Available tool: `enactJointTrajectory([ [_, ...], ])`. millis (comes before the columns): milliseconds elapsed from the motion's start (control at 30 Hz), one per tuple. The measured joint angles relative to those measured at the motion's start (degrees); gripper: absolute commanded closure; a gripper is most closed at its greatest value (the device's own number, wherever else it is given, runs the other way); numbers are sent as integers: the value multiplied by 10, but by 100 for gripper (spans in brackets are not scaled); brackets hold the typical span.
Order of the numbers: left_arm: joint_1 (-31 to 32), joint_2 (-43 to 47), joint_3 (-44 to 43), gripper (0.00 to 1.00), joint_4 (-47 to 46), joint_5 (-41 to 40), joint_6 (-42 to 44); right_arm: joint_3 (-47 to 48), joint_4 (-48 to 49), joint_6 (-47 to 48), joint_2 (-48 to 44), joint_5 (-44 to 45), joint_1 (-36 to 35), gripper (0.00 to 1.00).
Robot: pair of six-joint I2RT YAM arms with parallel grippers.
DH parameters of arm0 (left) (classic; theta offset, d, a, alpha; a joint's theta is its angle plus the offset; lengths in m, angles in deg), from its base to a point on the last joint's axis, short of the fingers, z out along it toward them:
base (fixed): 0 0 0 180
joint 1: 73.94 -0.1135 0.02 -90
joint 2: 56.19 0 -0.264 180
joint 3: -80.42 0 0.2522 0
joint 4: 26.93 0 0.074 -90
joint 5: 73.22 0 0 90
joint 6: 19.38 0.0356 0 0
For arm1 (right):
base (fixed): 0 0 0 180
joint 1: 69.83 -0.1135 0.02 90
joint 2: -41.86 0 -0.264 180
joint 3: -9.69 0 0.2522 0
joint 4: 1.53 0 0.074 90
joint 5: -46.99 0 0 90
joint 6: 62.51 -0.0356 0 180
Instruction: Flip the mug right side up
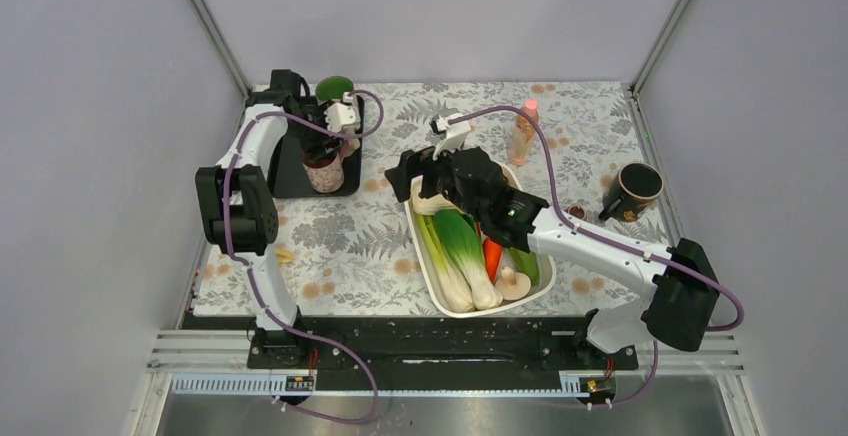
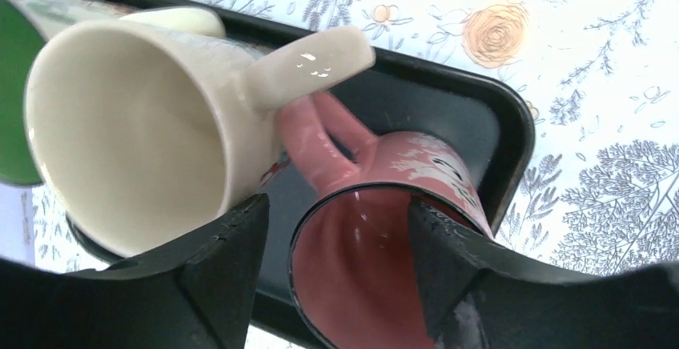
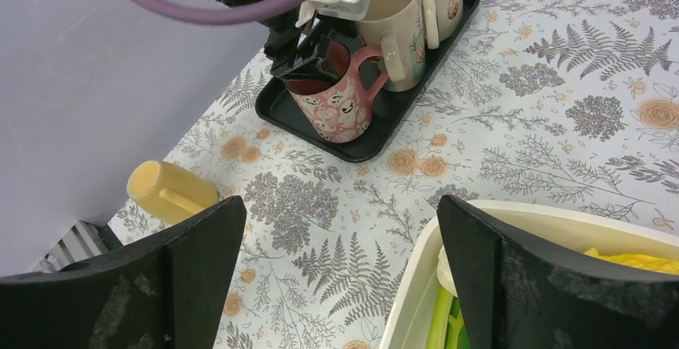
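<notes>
A pink mug with ghost faces (image 1: 322,171) stands upright, mouth up, at the near end of a black tray (image 1: 290,181). In the left wrist view its pink inside and rim (image 2: 424,165) fill the space between my fingers. My left gripper (image 1: 325,151) is open right over its mouth (image 2: 336,269). The left finger (image 2: 216,269) is outside the wall with a gap to it, and the right finger (image 2: 448,261) overlaps the far side of the rim. The right wrist view shows the mug (image 3: 340,109) under those fingers. My right gripper (image 1: 405,176) is open and empty (image 3: 340,277).
A cream mug (image 2: 128,133) and a green-lined mug (image 1: 334,88) share the tray close beside the pink one. A yellow mug (image 3: 168,191) lies on its side at the left edge. A white tub of vegetables (image 1: 425,266), a bottle (image 1: 522,134) and a black mug (image 1: 636,188) are on the right.
</notes>
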State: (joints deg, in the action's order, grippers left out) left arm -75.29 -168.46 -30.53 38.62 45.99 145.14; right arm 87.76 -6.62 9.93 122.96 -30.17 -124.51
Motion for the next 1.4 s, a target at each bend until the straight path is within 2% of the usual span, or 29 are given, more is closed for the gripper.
enactJointTrajectory([
  [167,-5,0,-15,25,-22,-5,-48,0,0,4,-3,0,0,1],
  [233,-10,3,-16,19,-28,-5,-60,0,0,7,-3,-1,0,1],
  [267,-14,5,-16,12,-31,-5,-68,0,0,8,-3,-1,0,1],
  [300,-17,11,-16,11,-32,-5,-80,-1,0,10,-3,-2,0,0],
  [367,-23,36,-9,1,-37,-10,-112,-4,0,14,-4,-3,0,1],
  [433,-28,79,9,1,-39,-22,-149,-12,0,18,-7,-3,0,0],
  [567,-37,229,81,1,-33,-91,-244,-24,-14,27,-16,-5,0,1],
  [633,-48,304,131,1,-34,-137,-294,-27,-23,30,-20,-5,0,0],
  [767,-89,383,251,1,-32,-204,-341,-33,-40,34,-32,-5,0,0],
  [867,-92,407,365,1,-26,-217,-311,-36,-54,39,-37,-6,0,0],
  [967,-51,456,456,1,-7,-231,-238,-35,-79,45,-37,-5,0,1],
  [1100,-1,513,512,1,3,-271,-119,-35,-125,46,-37,-3,0,0],
  [1333,8,419,572,1,-48,-384,-3,-30,-177,38,-36,2,0,0],
  [1400,8,414,583,6,-63,-401,21,-21,-185,35,-33,2,0,1],
])
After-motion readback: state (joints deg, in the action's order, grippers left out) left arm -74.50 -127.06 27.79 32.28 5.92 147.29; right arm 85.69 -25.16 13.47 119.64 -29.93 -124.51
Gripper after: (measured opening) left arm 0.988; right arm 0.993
